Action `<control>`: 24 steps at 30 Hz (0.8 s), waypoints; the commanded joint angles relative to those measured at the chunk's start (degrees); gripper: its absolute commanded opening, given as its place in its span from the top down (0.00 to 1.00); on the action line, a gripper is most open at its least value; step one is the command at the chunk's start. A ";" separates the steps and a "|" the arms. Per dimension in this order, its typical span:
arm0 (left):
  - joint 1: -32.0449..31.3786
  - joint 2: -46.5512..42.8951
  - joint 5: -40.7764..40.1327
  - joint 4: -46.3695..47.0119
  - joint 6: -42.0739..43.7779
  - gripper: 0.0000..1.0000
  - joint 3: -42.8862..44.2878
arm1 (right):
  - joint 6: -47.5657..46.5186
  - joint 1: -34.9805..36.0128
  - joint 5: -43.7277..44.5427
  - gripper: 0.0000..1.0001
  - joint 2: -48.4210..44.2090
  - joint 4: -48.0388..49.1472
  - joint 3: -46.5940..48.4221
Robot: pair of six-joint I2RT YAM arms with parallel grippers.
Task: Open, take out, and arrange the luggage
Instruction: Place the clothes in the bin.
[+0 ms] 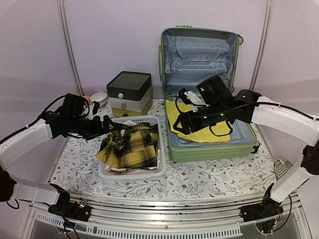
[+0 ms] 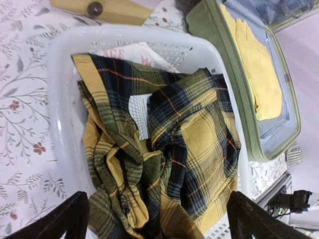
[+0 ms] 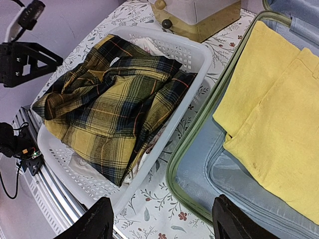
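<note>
At the basket's 9 o'clock, the left gripper [image 2: 158,200] hangs with its fingers spread wide and nothing between them, above a yellow-and-black plaid shirt [image 1: 130,147] heaped in the white mesh basket [image 2: 57,114]. A dark-lidded drawer box [image 1: 129,92] stands at the basket's 12 o'clock. The luggage [image 1: 209,152] lies open at the basket's 3 o'clock, lid upright at the rear, with a folded yellow garment [image 1: 207,135] in its lower half. Over the luggage's 9 o'clock edge, the right gripper [image 3: 163,201] is also spread and empty.
</note>
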 commanded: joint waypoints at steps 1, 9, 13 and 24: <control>0.06 -3.87 -7.86 -8.52 1.14 0.02 4.48 | 0.05 0.07 0.30 0.31 -0.10 0.78 0.39; -1.20 -5.75 6.90 -1.78 1.21 0.85 2.62 | 0.09 0.07 0.38 0.31 -0.51 0.76 -0.10; -5.38 -2.65 6.14 -3.30 0.83 1.00 2.50 | 0.18 0.13 0.48 0.31 -0.77 0.83 -0.40; -8.59 14.66 -0.47 0.72 1.10 1.00 0.75 | 0.26 0.10 0.57 0.30 -0.75 0.81 -0.77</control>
